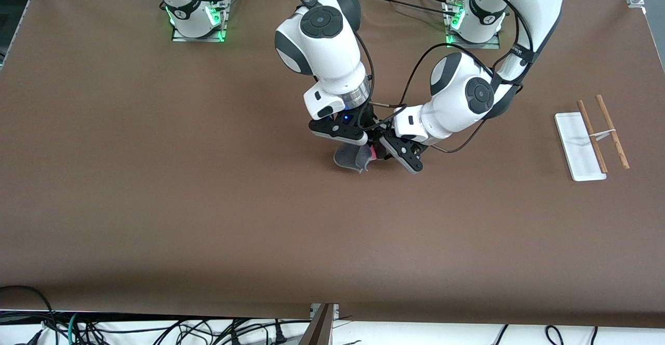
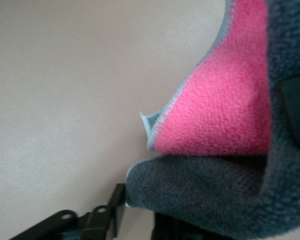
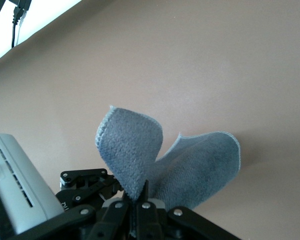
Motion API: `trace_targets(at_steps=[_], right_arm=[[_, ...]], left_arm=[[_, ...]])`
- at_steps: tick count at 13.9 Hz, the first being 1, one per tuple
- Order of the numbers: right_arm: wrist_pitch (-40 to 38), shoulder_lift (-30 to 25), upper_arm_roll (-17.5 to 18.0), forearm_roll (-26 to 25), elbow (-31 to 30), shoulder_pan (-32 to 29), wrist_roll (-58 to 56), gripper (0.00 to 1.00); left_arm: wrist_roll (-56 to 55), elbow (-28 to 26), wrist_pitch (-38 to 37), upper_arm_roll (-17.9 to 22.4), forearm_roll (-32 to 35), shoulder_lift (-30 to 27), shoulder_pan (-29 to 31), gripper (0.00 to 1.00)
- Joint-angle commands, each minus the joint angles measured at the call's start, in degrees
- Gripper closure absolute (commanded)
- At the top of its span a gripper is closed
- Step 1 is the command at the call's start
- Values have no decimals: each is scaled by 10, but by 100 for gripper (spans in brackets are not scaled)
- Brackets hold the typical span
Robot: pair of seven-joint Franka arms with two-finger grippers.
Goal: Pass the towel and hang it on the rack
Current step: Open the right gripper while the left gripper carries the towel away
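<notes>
The towel (image 1: 349, 158), dark grey with a pink inner side, hangs folded over the middle of the table. My right gripper (image 1: 365, 150) is shut on its upper fold; in the right wrist view the jaws (image 3: 140, 202) pinch the cloth (image 3: 200, 170). My left gripper (image 1: 388, 153) is right beside it, open. In the left wrist view its fingers (image 2: 140, 220) stand apart at a grey fold of the towel (image 2: 205, 195). The rack (image 1: 576, 147), a white base with two brown rods (image 1: 592, 137), stands at the left arm's end of the table.
The brown table (image 1: 208, 204) fills the view. Cables lie under its near edge (image 1: 104, 329). My left gripper's linkage also shows in the right wrist view (image 3: 87, 182).
</notes>
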Motion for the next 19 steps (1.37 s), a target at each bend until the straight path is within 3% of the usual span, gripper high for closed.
trace_targets(at_steps=[1,7,8,9,14,19], right_arm=[[-3,5,1,4,15,-2,-4,100],[-4,3,1,4,15,-2,-4,100],[-6,2,-1,4,14,-2,-4,62],[-7,2,-3,0,14,-3,-4,3],[-26,-2,-4,0,14,-38,-99,0],[-150,-19,-15,-18,14,-105,-294,0]], left_arm=[[30,10,2,-3,-11,7,5,100],[41,12,-1,-3,-12,12,23,100],[40,12,-3,-3,-12,12,25,100],[40,12,-5,-3,-12,12,30,100],[39,30,-55,-2,-12,12,55,100],[42,58,-210,-3,-16,-3,155,100]])
